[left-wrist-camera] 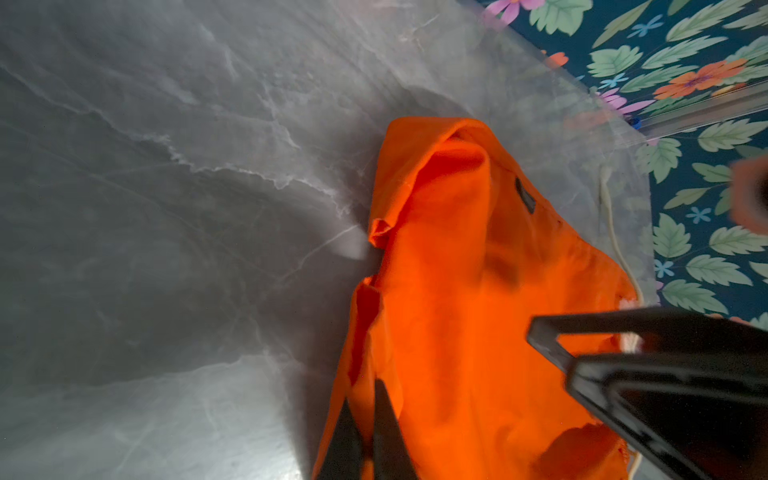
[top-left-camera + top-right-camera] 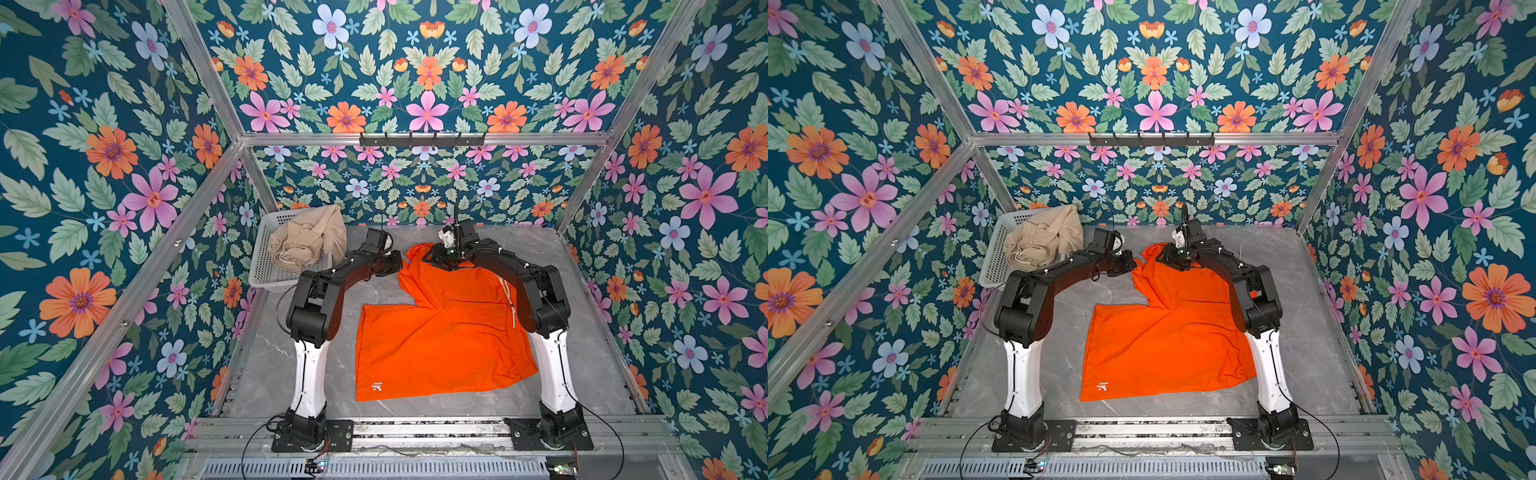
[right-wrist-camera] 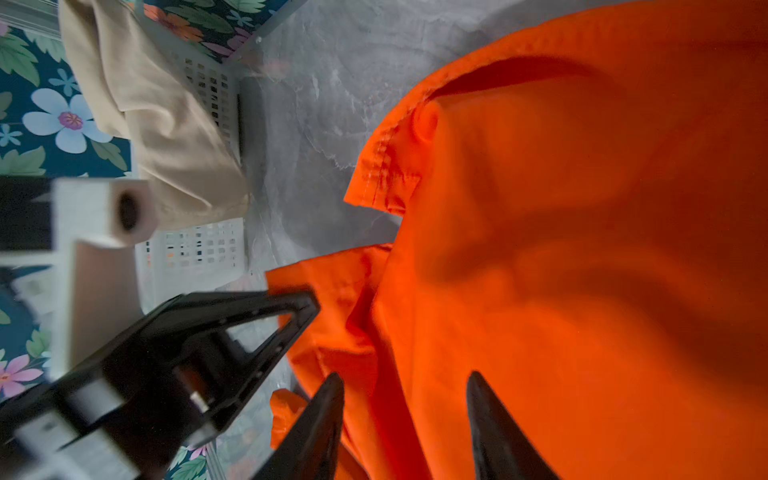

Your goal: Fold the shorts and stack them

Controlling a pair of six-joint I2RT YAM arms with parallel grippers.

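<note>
Pinches the far-left edge of the orange shorts (image 2: pixel 444 340) with the left claw (image 1: pixel 360 390), tips pressed tight together on a fold of the hem in the left wrist view. Sets the right claw (image 3: pixel 404 374) just beside it on the same far leg, tips standing about half apart with orange cloth filling the gap; cannot tell whether clamping that cloth or only resting on it.

Shows, in both top views, the orange shorts spread across the middle of the grey marbled worktop (image 2: pixel 582 332), between the two arms. Lies flat at the near leg, pointing left, small white logo (image 2: pixel 377 387) at the near-left corner. Bunches at the far leg into a hollow, hood-like peak right beside both claws. Runs the gathered waistband along the right side, partly hidden by the right arm, with a white cord (image 2: pixel 509 303) trailing across it.

Holds the beige shorts (image 2: pixel 307 237) crumpled in the white basket (image 2: pixel 266 270) at the far-left corner of the worktop, heaped above the rim, one flap draped over the side nearest the left arm, a pale drawstring (image 2: pixel 286 259) looped at the front. Sits apart from the orange shorts, with bare worktop between basket and cloth.
</note>
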